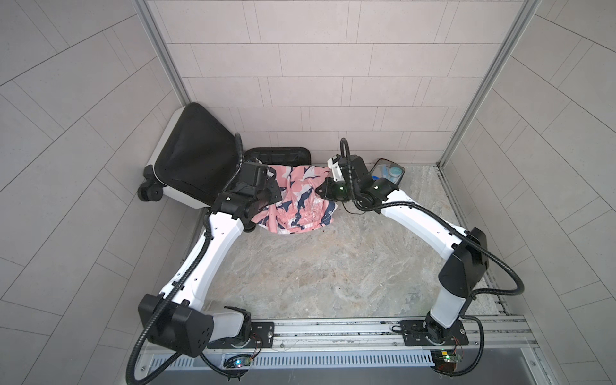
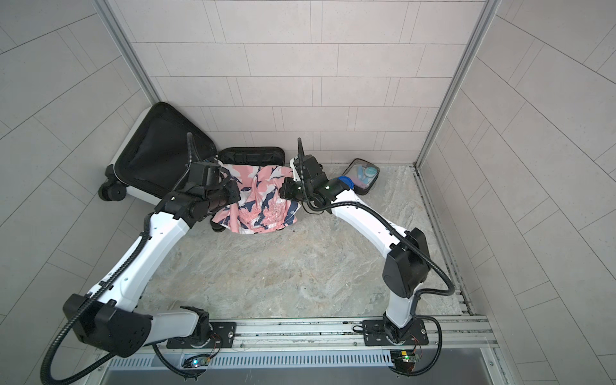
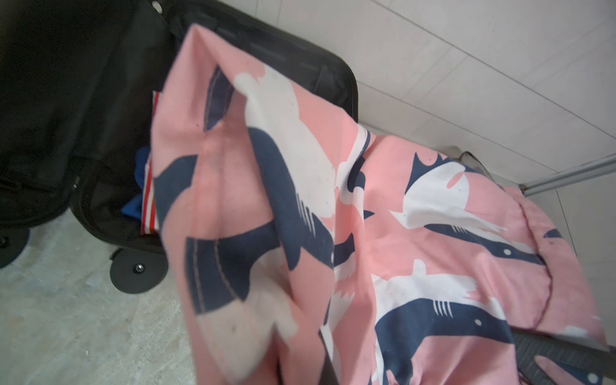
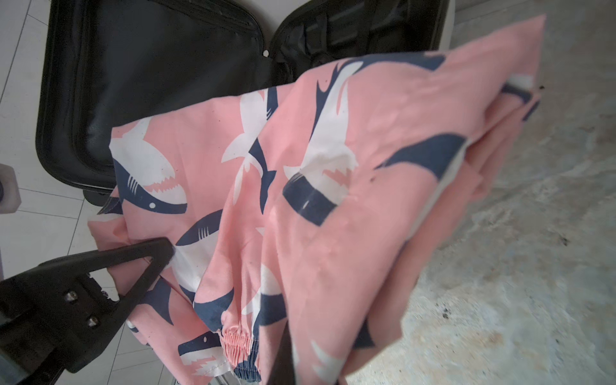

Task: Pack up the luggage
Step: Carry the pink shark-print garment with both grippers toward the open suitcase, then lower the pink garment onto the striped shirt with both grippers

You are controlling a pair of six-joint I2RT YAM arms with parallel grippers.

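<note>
Black lining showed on the raised lid of the luggage [image 1: 196, 156], which stood open at the far left, leaning into the corner of the walls. Its lower half lay just to the right along the back wall, with some folded clothes [image 3: 146, 200] already inside. The left hand [image 1: 275, 193] was next, its jaws pinched together on one side of a pair of pink shark-print shorts [image 1: 296, 206]. The shorts hung spread over the lower half, with their front edge drooping past its rim toward the surface [image 1: 333, 273]. The right hand [image 1: 321, 193] was at the opposite side of the shorts, its jaws spread apart. Further right a clear pouch [image 1: 388, 173] sat near the back wall, well apart from the case. The step looked to be laying the shorts into the lower half. Doing it well would probably mean moving both hands together toward the back wall with the cloth lightly stretched between them. The hanging edge would need to clear the front rim before lowering. Letting go early would likely leave fabric spilled over the zipper band.
</note>
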